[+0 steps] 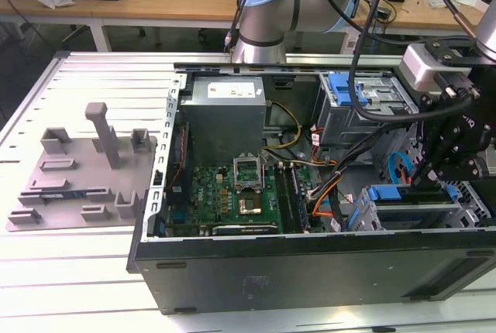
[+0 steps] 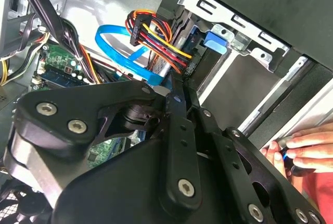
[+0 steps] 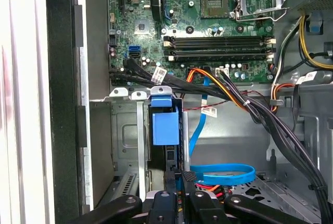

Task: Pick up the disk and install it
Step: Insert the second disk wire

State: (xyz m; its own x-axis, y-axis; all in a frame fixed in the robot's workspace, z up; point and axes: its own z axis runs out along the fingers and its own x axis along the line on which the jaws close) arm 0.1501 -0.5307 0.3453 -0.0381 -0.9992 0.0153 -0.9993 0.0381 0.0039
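**A:** Exterior view, items?

**B:** Computer case [image 1: 310, 275], black sheet steel, lying open on a ribbed white tabletop [image 1: 70, 279]. Pincer [image 1: 425, 180], matte black, lowered inside it. The disk [image 1: 403, 193] is directly below the pincer, its blue plastic frame showing along the top of a grey metal drive cage [image 1: 465, 205].

**A:** Second wrist view?

**B:** Pincer [image 2: 178, 91]: bolted black links with the fingers drawn together to a narrow point. Disk [image 2: 214, 41] just beyond the tips, a flat grey slab with a glossy blue tab, lying in the punched-steel cage. I cannot tell whether the tips touch it. A flat blue data cable [image 2: 112, 47] loops beside the pincer. A person's hands are outside the case, well behind the pincer.

**A:** First wrist view?

**B:** Pincer [image 3: 180, 176] is closed. Disk [image 3: 165, 126] straight ahead, edge-on, held between upright cage walls [image 3: 125, 130]. Green motherboard [image 3: 208, 26] lies farther ahead.

**A:** Step?

**B:** In my judgement this is the install step and it is nearly finished. What remains is a straight push along the slot, keeping clear of the cable.
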